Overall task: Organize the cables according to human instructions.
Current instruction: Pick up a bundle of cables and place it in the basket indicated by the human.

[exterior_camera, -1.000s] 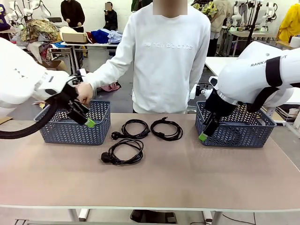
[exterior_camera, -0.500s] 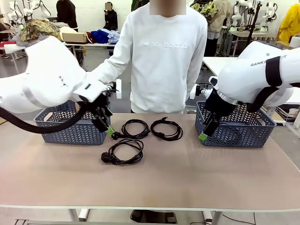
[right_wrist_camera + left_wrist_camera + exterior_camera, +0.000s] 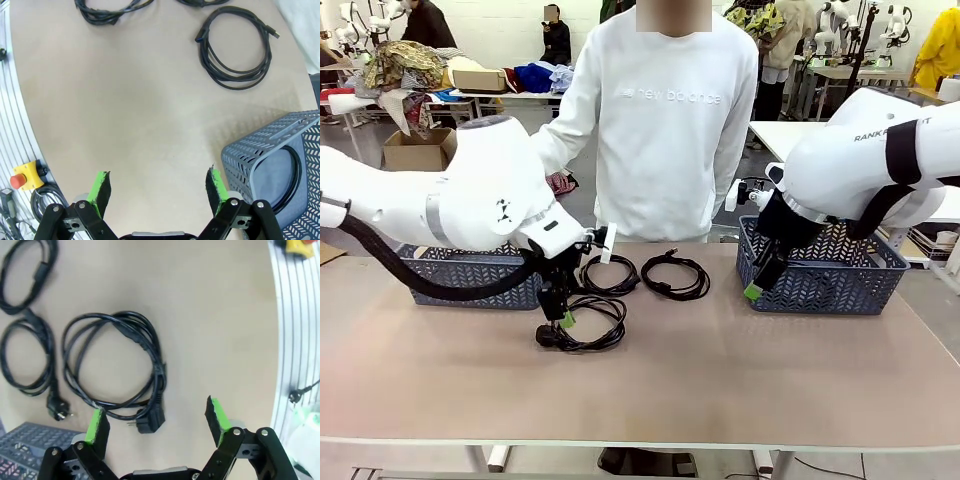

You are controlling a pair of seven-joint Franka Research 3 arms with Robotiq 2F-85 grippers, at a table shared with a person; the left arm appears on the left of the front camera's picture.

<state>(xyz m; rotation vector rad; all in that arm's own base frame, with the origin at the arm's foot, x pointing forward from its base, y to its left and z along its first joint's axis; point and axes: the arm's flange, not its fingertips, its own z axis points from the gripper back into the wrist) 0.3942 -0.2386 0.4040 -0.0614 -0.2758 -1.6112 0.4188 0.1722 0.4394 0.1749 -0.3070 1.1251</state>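
left gripper (image 3: 157,422) spread wide, hovering over nearest cable (image 3: 161,375) | right gripper (image 3: 157,187) wide, empty, beside right basket (image 3: 830,285) | middle cable (image 3: 608,291), far cable (image 3: 680,292) flat on table (image 3: 720,380) | left basket (image 3: 470,285) half hidden by left arm

The left basket (image 3: 470,268) and the right basket (image 3: 840,285), both blue-grey lattice, sat well apart on the beige surface (image 3: 720,380). A person (image 3: 665,130) in a white sweatshirt stood behind it.
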